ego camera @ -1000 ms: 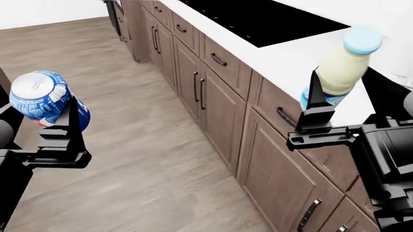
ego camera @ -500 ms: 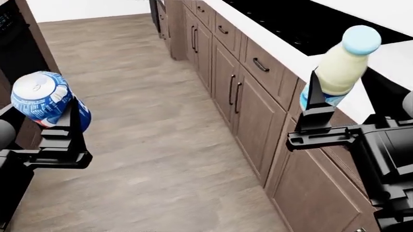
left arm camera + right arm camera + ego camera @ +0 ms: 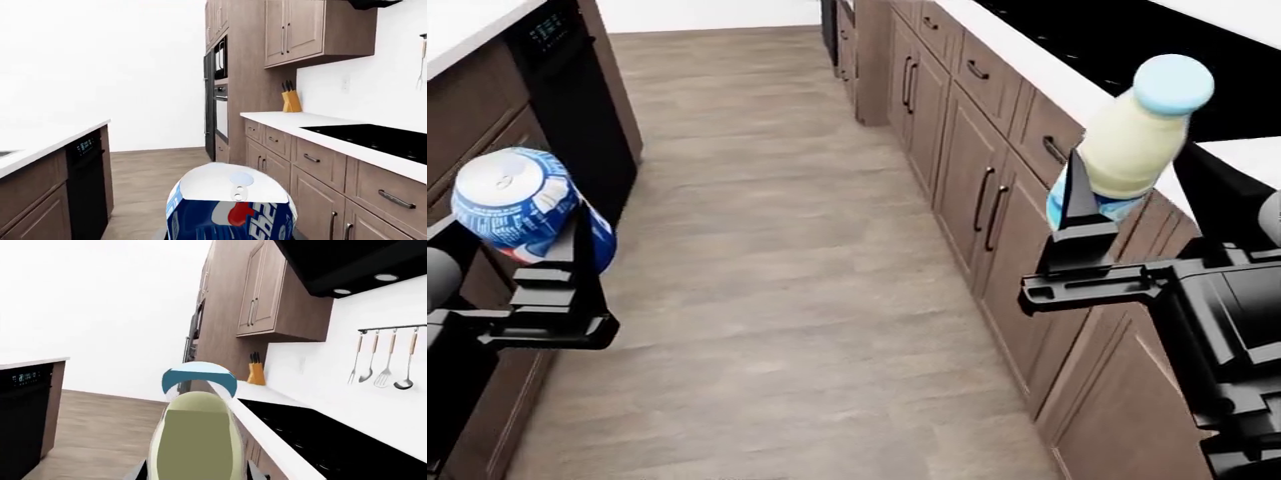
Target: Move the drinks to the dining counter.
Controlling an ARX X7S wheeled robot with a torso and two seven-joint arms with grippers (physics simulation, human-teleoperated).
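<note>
Both drinks carried above the kitchen aisle floor.
The left gripper (image 3: 527, 262) is clamped on the can (image 3: 523, 207), whose base is hidden; the right gripper (image 3: 1134, 225) grips the bottle (image 3: 1130, 140), its label half covered. Only a corner of the white counter (image 3: 467, 25) shows at far left.

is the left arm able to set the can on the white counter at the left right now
Probably not yet: the left gripper holds the soda can beside the white countertop, which sits ahead of it; no obstacle shows.
</note>
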